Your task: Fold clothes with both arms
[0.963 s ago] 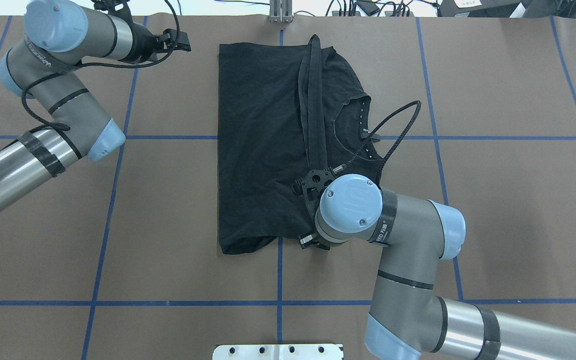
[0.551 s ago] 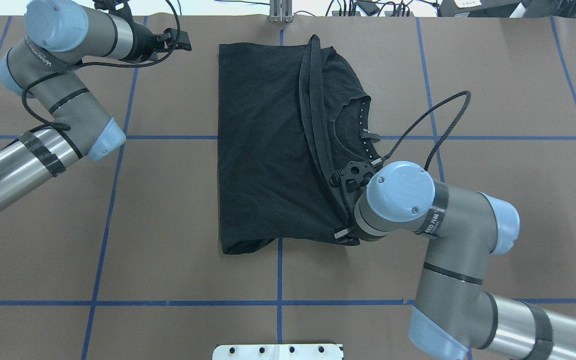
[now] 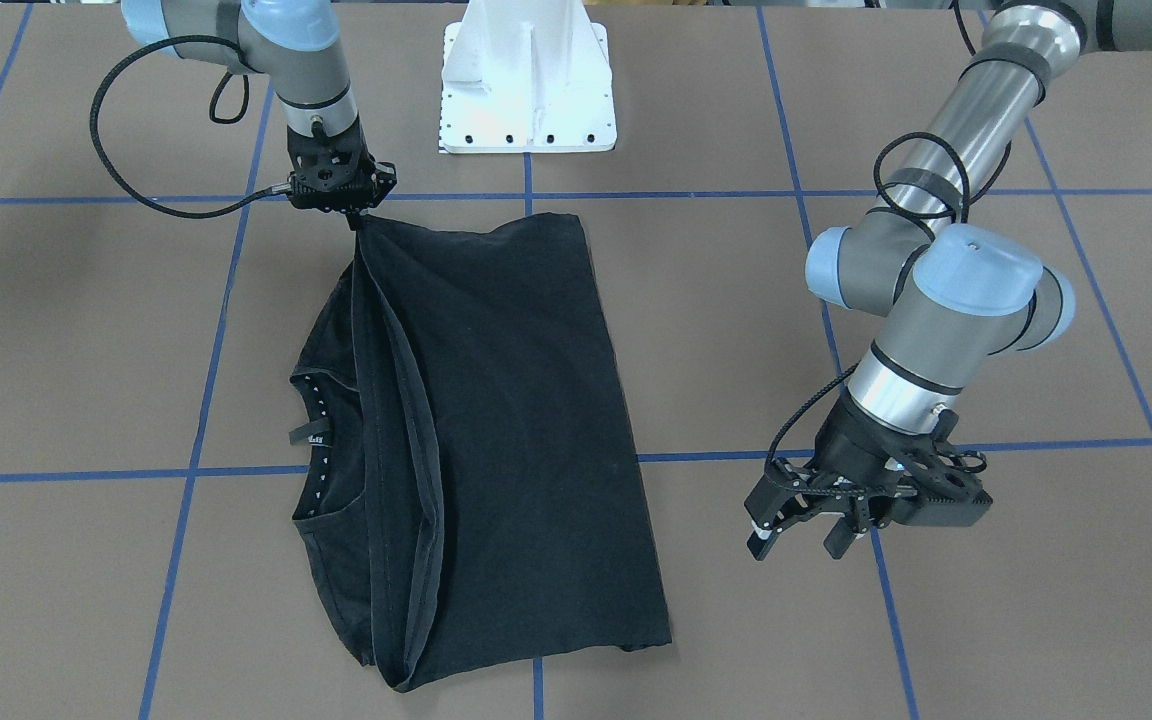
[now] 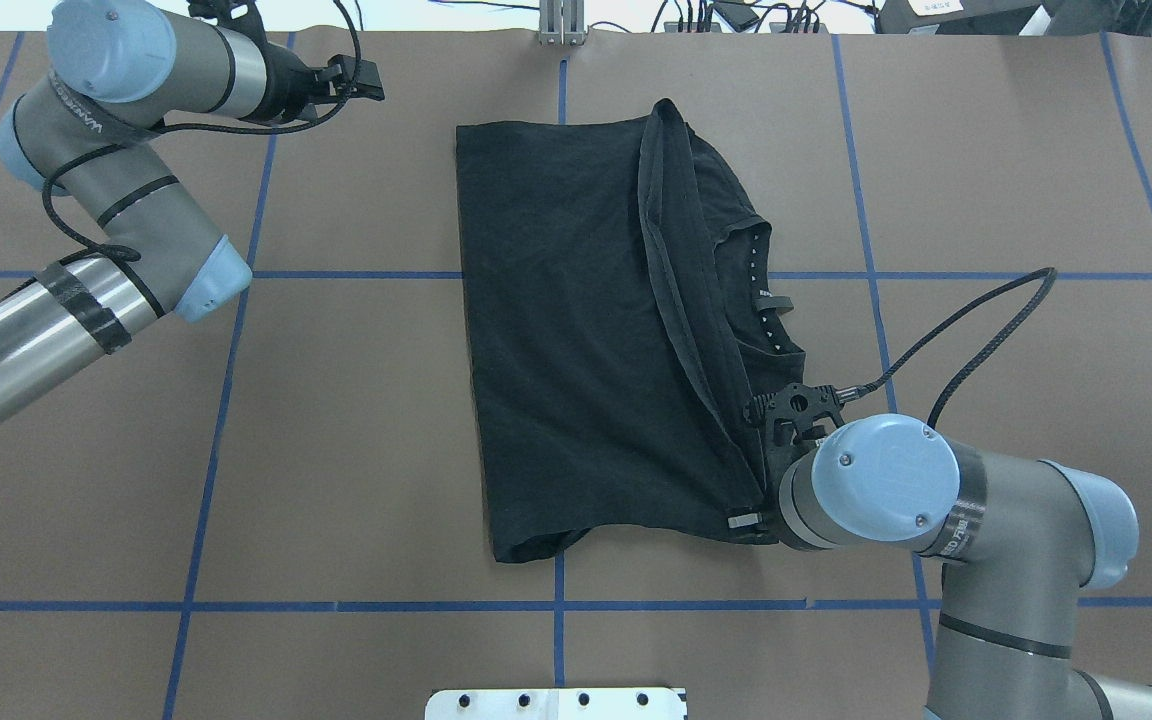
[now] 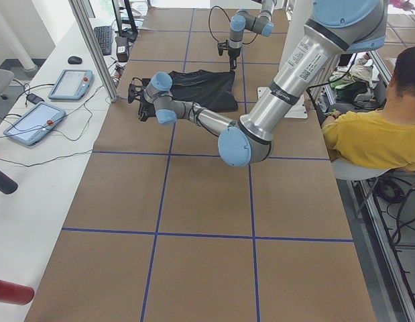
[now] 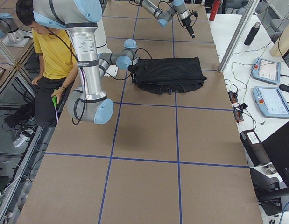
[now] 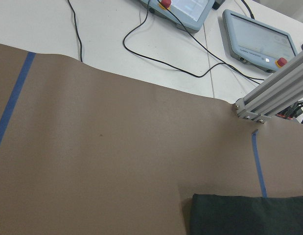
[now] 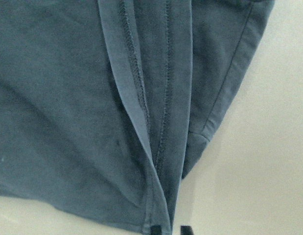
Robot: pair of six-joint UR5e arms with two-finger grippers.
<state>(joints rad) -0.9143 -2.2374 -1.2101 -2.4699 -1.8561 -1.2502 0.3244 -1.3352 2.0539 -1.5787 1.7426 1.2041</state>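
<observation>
My left arm (image 4: pixel 141 225) and right arm (image 4: pixel 1001 500): silver-grey tubes, darker grey elbows. Light-blue domed joint caps (image 4: pixel 884 478), small screws (image 4: pixel 845 460) in each. Black bands (image 4: pixel 84 305) ring the tubes; white lettering (image 4: pixel 956 545) on a dark collar. Braided black cable (image 4: pixel 976 320) loops off each wrist.

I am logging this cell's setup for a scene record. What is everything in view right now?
T-shirt: one, black, partly folded, mid-table.
Table: one, brown cover with a blue tape grid.
Base plate: one, white, at the table's robot-side edge.
Pendants: two, grey with screens, on the white side bench.
Aluminium post: one, silver, at the table's far edge.
Person: one, yellow shirt, seated beside the robot.
Left arm: one, silver-grey with blue caps, clear of the shirt.
Left gripper: black, open, empty.
Right arm: one, same colours.
Right gripper: black, shut on the T-shirt's robot-side edge.
</observation>
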